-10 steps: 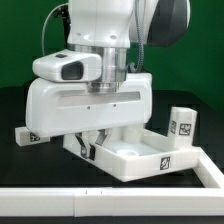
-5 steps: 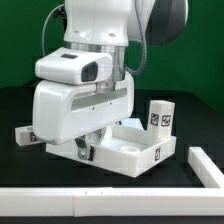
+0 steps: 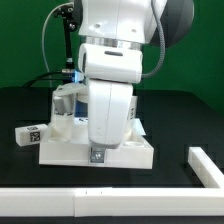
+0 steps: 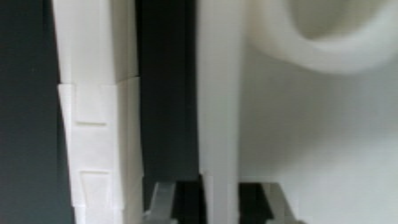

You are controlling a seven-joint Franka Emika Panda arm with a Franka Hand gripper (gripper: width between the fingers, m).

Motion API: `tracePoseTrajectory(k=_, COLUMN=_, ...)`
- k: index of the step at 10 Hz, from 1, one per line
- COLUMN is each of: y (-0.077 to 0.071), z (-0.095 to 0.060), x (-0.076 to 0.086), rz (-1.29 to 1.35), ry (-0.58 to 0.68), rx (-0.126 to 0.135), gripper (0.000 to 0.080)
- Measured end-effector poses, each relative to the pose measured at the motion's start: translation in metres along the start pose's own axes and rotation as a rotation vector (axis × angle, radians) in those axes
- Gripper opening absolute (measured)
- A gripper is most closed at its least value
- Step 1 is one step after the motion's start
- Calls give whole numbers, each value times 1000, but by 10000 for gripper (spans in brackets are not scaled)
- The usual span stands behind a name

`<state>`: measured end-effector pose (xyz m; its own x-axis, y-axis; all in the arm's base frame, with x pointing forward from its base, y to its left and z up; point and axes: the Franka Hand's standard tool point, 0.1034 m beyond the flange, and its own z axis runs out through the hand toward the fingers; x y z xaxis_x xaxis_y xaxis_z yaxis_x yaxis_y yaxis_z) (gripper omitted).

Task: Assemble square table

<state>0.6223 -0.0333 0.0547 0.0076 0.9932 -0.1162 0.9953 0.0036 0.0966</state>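
Note:
The white square table top (image 3: pixel 60 150) is held just above the black table, square to the exterior view. My gripper (image 3: pixel 97 154) reaches down at its near edge and is shut on its raised rim. In the wrist view the rim wall (image 4: pixel 214 100) runs straight between my gripper (image 4: pixel 215 205), with one of the fingers (image 4: pixel 173 203) on each side. A round corner socket (image 4: pixel 338 40) shows inside the top. One stubby tagged leg (image 3: pixel 28 134) lies at the top's left in the exterior view. Another white part (image 3: pixel 65 105) shows behind the arm, partly hidden.
A long plain white rail (image 3: pixel 60 205) runs along the front of the table. A short white arm of it (image 3: pixel 205 165) stands at the exterior view's right. In the wrist view a long white notched piece (image 4: pixel 98 120) lies parallel to the rim across a dark gap.
The arm has swung round and the table top has turned with it, from diamond-wise to square-on, shifting to the exterior view's left. The tagged leg at the right is now partly hidden.

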Motion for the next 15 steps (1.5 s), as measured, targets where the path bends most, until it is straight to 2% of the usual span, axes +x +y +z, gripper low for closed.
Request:
tracePoseTrajectory(k=1, y=2, z=-1, x=6, rz=34, ry=-1, rx=-6, gripper=48)
tracePoseTrajectory(k=3, y=18, z=-7, x=53, rz=91, ry=24, rx=-34, gripper=48)
tracePoseTrajectory(k=4, y=23, z=-6, x=72, rz=90, ry=38, rx=-41, gripper=48)
tracePoseTrajectory(k=8, y=20, z=0, x=67, rz=100, ry=36, rx=-36, gripper=48)
tracePoseTrajectory(k=9, y=17, z=5, x=68, rz=96, ry=39, rx=-44, gripper=48)
tracePoseTrajectory(k=12, y=19, z=21, x=77, rz=80, ry=41, rx=-32, gripper=48)
tracePoseTrajectory(k=13, y=22, z=23, x=82, rz=100, ry=40, rx=-10, gripper=48)
tracePoseTrajectory(k=14, y=22, z=23, x=87, rz=112, ry=33, rx=24, gripper=48)
tracePoseTrajectory(k=15, y=23, z=22, x=89, rz=106, ry=24, rx=28, gripper=48)
